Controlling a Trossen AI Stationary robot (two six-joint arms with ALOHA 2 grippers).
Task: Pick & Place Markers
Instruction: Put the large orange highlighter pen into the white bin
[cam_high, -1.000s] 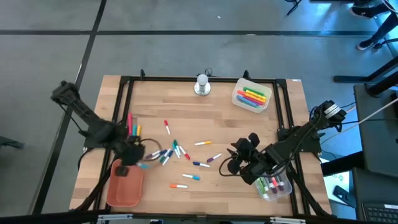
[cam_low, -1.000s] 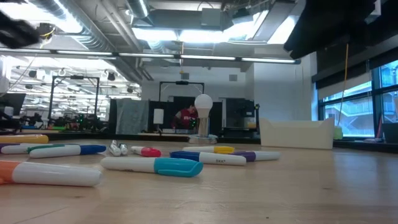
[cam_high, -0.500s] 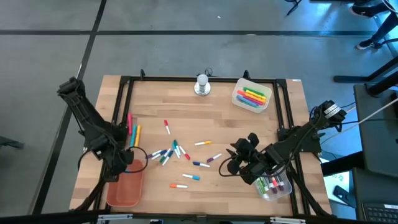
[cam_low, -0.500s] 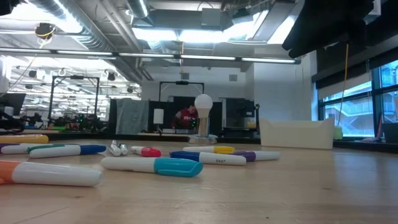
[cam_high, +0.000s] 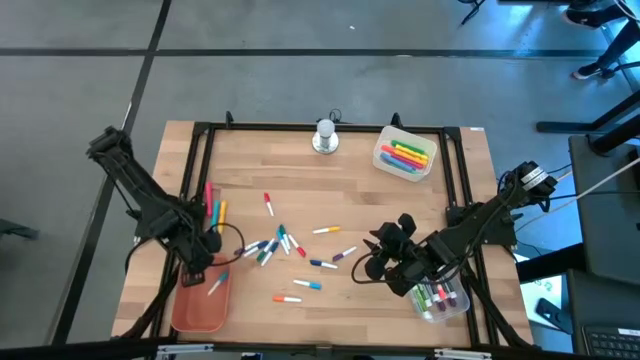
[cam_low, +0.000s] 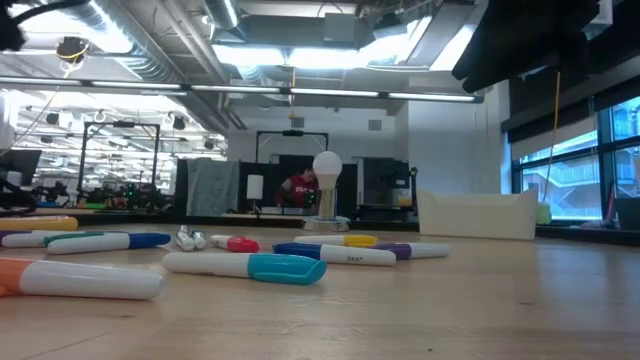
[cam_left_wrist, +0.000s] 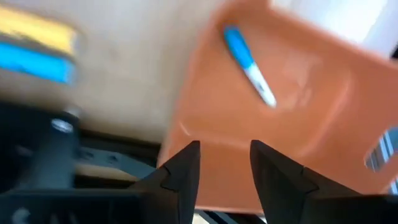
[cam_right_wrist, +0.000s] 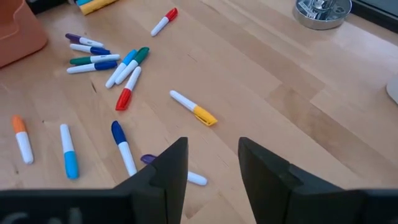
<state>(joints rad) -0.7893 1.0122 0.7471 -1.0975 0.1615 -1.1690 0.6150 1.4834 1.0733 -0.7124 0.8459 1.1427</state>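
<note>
Wooden table (cam_high: 400, 215) has approx. a dozen loose markers (cam_high: 283, 244) at centre. One blue-capped marker (cam_high: 216, 284) lies in orange bin (cam_high: 200, 305) at 7 o'clock; left gripper (cam_high: 196, 270) above it, fingers apart, holding nothing. Right gripper (cam_high: 372, 258) at 5 o'clock, half open, empty, beside 1 clear bin (cam_high: 440, 300); 2nd clear bin (cam_high: 404, 155) at 1 o'clock.

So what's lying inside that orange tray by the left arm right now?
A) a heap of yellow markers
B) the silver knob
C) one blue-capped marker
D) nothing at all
C: the left wrist view shows a single blue-capped marker lying on the floor of the orange tray, with the open left gripper above it.
</note>
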